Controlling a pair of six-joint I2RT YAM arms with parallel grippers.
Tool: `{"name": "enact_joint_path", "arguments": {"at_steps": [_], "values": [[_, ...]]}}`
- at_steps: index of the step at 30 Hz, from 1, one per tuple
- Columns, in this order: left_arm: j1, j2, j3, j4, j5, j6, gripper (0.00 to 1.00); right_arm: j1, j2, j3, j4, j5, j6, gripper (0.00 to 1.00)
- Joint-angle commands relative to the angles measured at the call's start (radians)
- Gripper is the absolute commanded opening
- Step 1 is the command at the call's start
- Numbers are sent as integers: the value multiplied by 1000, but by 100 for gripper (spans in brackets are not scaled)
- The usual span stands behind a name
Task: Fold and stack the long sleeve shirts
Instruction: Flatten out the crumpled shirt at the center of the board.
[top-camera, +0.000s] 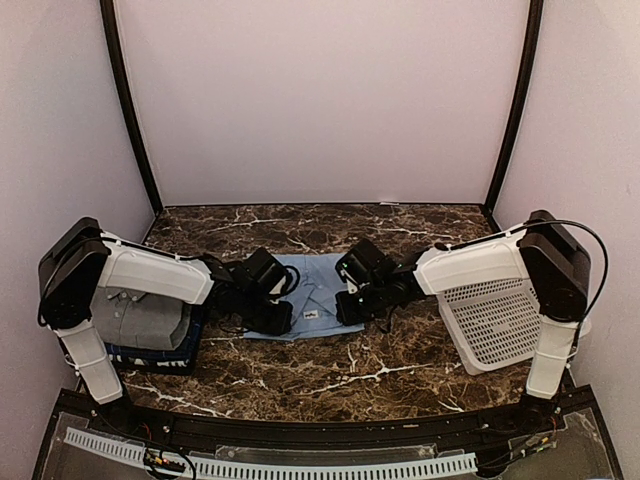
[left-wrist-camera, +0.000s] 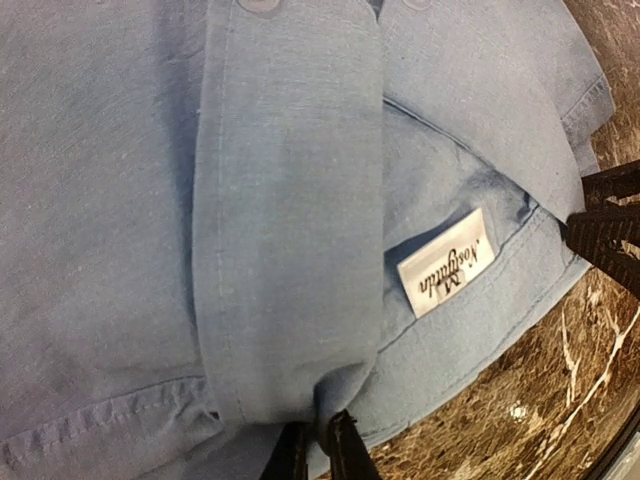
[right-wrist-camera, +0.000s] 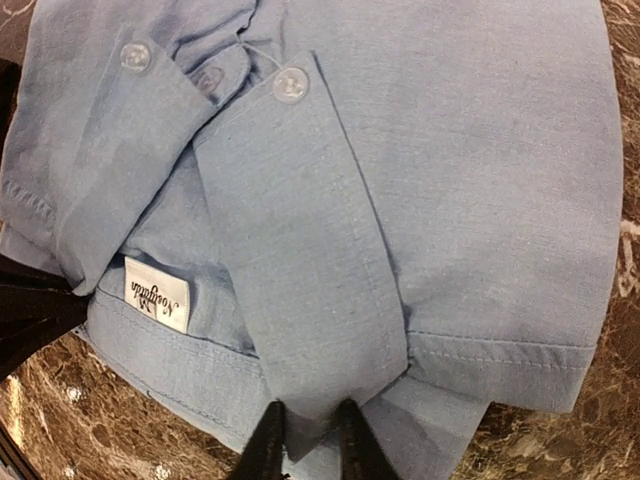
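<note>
On the dark marble tabletop (top-camera: 330, 375), frame centre, lies the light blue button-front cloth shirt (top-camera: 315, 290), its lower edge pinched by the narrowed left gripper (left-wrist-camera: 318, 450) and right gripper (right-wrist-camera: 308, 445); we judge it limp, light, best gripped at hems.

Arms angled inward, left gripper (left-wrist-camera: 317, 442) and right gripper (right-wrist-camera: 310, 436) clamped.

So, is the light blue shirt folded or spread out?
Folded: the light blue shirt is a compact bundle, its buttoned collar lying across the layered body.
</note>
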Motion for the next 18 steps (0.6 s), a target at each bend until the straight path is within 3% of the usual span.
{"name": "enact_joint_path", "arguments": {"at_steps": [1,4,12,18], "values": [[-4,-34,27,-10,-23,2,2,11,-1,31,10,20,8,10],[-3,-66,35,-21,-69,2,0,11,-18,44,-1,36,6,0],[-2,-190,92,-33,-176,8,0,9,-57,124,-26,133,-29,0],[45,-143,231,-38,-202,43,0,-15,-5,288,-48,157,-98,0]]}}
